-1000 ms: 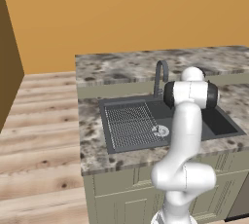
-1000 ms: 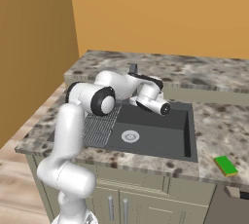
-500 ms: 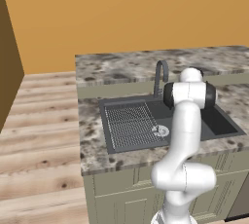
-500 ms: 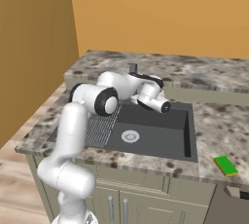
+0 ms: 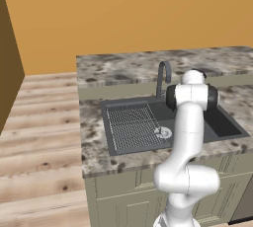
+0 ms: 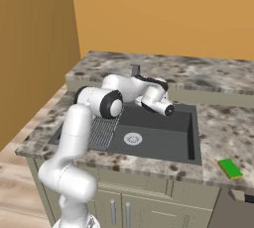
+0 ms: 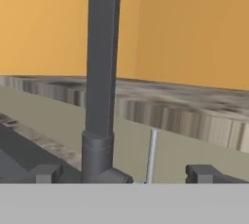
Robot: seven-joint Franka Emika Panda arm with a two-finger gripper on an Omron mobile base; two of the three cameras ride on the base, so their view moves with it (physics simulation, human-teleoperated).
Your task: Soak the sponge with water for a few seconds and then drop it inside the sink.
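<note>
1. In the hand view, the two dark finger tips of the gripper (image 7: 124,174) stand far apart. The pincer is open and it holds nothing.
2. Right past the tips stands the tall dark faucet (image 7: 101,72). It is very close to the hand. Beside it is a thin pale stick, maybe the faucet handle.
3. I think the step now is getting to the faucet to make the water run. No blue stream of water can be seen in any picture.
4. The next move may be to nudge that handle. The hand must go slow so it does not bump the faucet pipe.
5. From the right base view, the hand hangs over the back of the sink (image 6: 158,142), near the faucet. The round pale drain (image 6: 132,138) sits in the middle of the sink floor.
6. The ribbed drainboard (image 5: 133,126) lies on the side of the sink away from the sponge.
7. The green sponge (image 6: 230,168) lies on the counter (image 6: 218,133), on the far side of the sink from the faucet. It is well apart from the hand. It is dry and not yet picked up.
8. To get the sponge, the arm must swing across the whole sink. Nothing stands in the way there.
9. Far back, an orange wall (image 5: 123,14) stands behind the counter.
</note>
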